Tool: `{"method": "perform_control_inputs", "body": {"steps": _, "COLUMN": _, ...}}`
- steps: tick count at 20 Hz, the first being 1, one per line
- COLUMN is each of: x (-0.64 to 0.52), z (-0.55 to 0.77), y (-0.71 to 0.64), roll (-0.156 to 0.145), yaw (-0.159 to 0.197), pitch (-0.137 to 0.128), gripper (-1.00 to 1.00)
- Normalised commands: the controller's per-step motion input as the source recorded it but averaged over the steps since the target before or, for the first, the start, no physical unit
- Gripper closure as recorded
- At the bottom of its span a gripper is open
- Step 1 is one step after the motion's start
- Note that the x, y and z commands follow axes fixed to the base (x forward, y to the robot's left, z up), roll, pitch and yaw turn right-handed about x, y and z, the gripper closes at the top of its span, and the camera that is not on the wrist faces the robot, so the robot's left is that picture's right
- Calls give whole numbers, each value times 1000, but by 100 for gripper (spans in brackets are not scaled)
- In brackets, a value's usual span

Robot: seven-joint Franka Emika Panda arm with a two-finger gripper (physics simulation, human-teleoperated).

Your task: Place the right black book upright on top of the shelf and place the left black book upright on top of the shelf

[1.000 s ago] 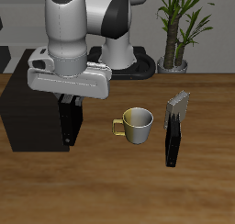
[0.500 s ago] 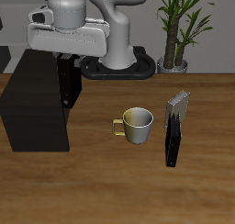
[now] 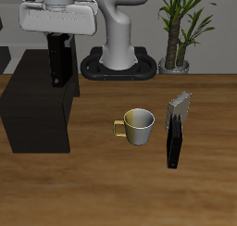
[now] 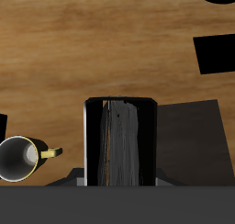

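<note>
Since the earlier frames the gripper [image 3: 58,35] has risen with the right black book [image 3: 59,58], which now hangs upright above the edge of the shelf [image 3: 35,114]; nothing stands on the shelf yet. On the table, beside the mug [image 3: 137,126], the left black book [image 3: 174,137] waits untouched. From the wrist view, the jaws pinch the right black book [image 4: 120,140] by its covers, the page edges facing the camera, so both placements seem to remain.

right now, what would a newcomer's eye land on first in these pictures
First the gripper, lifted above the shelf with a black book clamped upright between its fingers. Next the white and yellow mug at the table's middle, and the other black book standing beside it, apart from it. The wrist view shows the held book's pages edge-on.
</note>
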Motion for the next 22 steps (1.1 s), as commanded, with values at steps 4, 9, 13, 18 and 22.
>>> {"method": "perform_control_inputs", "body": {"steps": 4, "x": -401, "z": 70, "y": -368, "roll": -12, "yaw": 11, "pitch": -37, "gripper": 100}}
{"method": "perform_control_inputs", "body": {"steps": 9, "x": -465, "z": -8, "y": -457, "roll": -13, "yaw": 8, "pitch": -37, "gripper": 100}}
{"method": "perform_control_inputs", "body": {"steps": 13, "x": -339, "z": -131, "y": -515, "roll": -65, "yaw": -46, "pitch": 2, "gripper": 100}}
{"method": "perform_control_inputs", "body": {"steps": 18, "x": -417, "z": -194, "y": -290, "roll": -13, "yaw": 18, "pitch": -42, "gripper": 100}}
{"method": "perform_control_inputs", "body": {"steps": 22, "x": -248, "z": -208, "y": -7, "roll": 0, "yaw": 15, "pitch": -12, "gripper": 100}}
